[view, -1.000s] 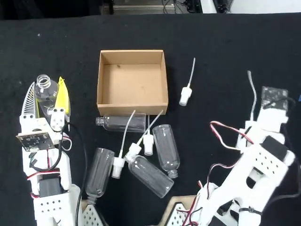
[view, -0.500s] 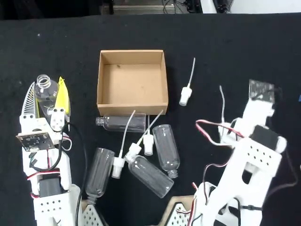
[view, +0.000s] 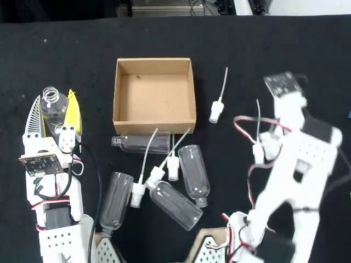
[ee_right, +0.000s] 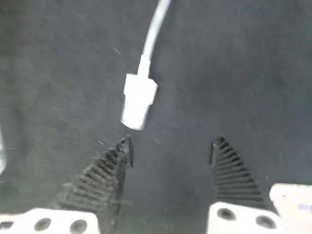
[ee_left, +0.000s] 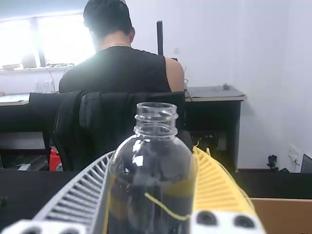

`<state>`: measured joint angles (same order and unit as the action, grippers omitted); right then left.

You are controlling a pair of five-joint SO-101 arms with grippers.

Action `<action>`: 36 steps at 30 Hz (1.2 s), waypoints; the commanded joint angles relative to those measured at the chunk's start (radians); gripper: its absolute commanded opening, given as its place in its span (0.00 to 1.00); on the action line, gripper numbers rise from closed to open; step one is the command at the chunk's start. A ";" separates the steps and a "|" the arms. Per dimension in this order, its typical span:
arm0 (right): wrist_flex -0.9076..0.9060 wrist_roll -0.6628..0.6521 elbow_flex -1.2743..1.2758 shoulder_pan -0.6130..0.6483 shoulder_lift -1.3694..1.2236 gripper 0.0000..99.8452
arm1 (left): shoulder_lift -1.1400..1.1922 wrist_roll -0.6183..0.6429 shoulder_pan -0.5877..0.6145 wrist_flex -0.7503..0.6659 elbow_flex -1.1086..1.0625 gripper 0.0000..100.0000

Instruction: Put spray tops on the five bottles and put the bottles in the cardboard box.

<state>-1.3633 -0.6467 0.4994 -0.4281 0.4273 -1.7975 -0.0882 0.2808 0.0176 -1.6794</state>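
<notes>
My left gripper (view: pixel 55 112) is shut on a clear bottle (view: pixel 53 105) at the table's left; the bottle's neck (ee_left: pixel 156 117) is open, with no spray top. My right gripper (ee_right: pixel 170 144) hangs open over the black mat, and a white spray top (ee_right: pixel 139 105) lies just beyond its fingertips, untouched. In the high view a spray top (view: pixel 258 152) shows beside the right arm (view: pixel 299 164). The cardboard box (view: pixel 154 125) stands empty at centre. In front of it lie several capless bottles (view: pixel 194 174) and three spray tops (view: pixel 156 175). Another spray top (view: pixel 216 112) lies right of the box.
The bottles and spray tops in front of the box lie close together, some overlapping. Red and white cables (view: pixel 247 123) loop off the right arm. Bare mat stretches behind the box and along the far right.
The right arm has swung left and farther from its base. The spray top with its thin tube beside it shifted left as well. The left arm and its bottle have not moved.
</notes>
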 commanded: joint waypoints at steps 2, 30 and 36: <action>-0.107 0.356 -0.331 0.192 -0.124 0.23 | -0.006 0.009 -0.007 -0.029 -0.021 0.03; 0.149 0.971 -0.765 0.437 -0.871 0.23 | -0.006 0.009 -0.008 -0.029 -0.021 0.03; 0.245 0.977 -0.754 0.434 -0.941 0.20 | -0.006 0.009 -0.008 -0.029 -0.021 0.03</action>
<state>-1.1653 0.3199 -0.2432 -0.0061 -0.5132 -1.7975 -0.0882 0.2808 0.0176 -1.6794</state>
